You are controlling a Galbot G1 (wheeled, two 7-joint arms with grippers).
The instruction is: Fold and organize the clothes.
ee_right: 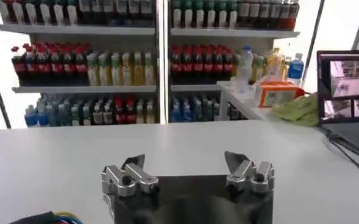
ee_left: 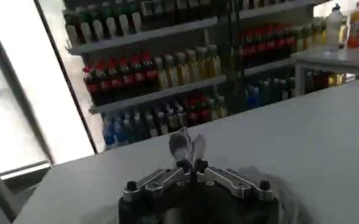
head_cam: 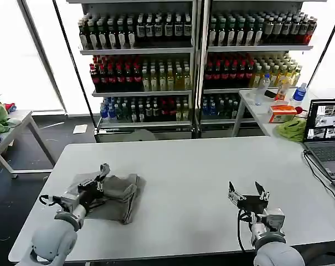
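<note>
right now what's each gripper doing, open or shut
Left gripper: shut, fingers together above the folded grey shirt, not clearly gripping it.
Right gripper: open, holding nothing, over the bare table.

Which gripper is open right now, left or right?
The right gripper, hovering over bare table with fingers spread; the left gripper is shut, above the folded grey shirt.

Left gripper (head_cam: 103, 173) fingers pressed together; right gripper (head_cam: 248, 193) fingers spread

Grey rounded arms carry black wrists, silver-fingered left pincer (head_cam: 103, 169) and right pincer (head_cam: 248, 192), black cables.
</note>
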